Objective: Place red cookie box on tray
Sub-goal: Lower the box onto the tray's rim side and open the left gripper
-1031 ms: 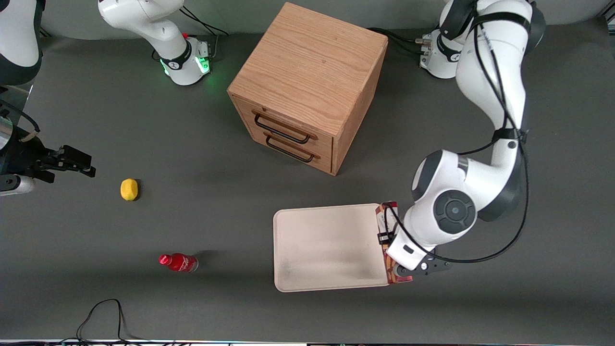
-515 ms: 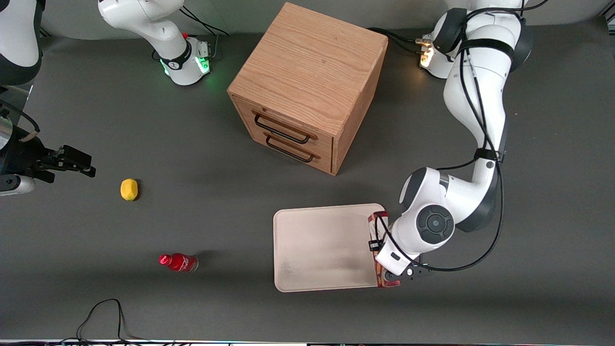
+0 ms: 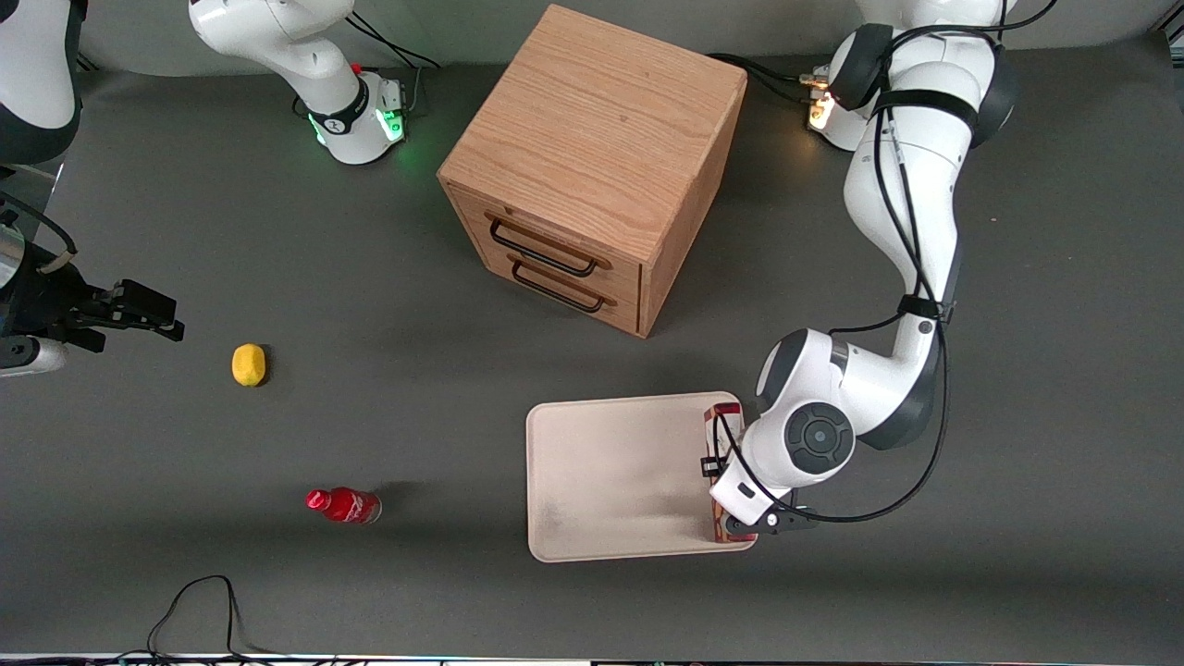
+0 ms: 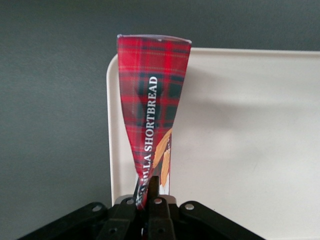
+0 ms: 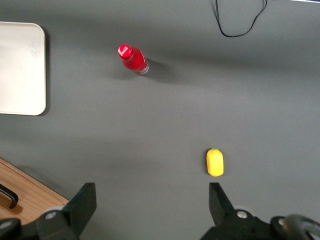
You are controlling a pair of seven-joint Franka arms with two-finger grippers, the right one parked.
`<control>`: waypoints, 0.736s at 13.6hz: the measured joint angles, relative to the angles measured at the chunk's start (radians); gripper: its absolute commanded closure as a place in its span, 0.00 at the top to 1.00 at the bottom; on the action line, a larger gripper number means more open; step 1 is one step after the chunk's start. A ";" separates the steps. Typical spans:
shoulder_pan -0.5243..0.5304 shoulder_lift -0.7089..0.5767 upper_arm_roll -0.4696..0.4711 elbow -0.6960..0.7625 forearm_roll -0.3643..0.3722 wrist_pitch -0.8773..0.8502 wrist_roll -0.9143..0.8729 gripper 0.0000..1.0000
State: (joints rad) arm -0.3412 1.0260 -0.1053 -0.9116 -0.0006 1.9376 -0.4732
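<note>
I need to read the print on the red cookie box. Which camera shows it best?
The left wrist view: the red cookie box fills it, tartan side and SHORTBREAD lettering legible, pinched in the gripper over the tray edge. The front view shows only a sliver beside the arm. The right wrist view misses it.

The gripper [image 4: 150,200] holds the red cookie box [image 4: 152,115] on its edge above the tray [image 3: 610,476], at the tray's end toward the working arm. The drawer cabinet [image 3: 592,166] stands farther from the front camera.
</note>
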 measured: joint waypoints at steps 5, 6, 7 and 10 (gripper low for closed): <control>-0.001 0.004 0.000 -0.023 0.001 0.023 0.008 1.00; -0.001 0.004 0.001 -0.026 0.001 0.023 0.008 1.00; -0.001 0.004 0.001 -0.030 0.001 0.023 0.008 1.00; -0.001 0.004 0.002 -0.037 0.002 0.024 0.008 1.00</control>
State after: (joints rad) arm -0.3418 1.0303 -0.1038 -0.9482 0.0010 1.9613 -0.4655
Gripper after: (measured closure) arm 0.344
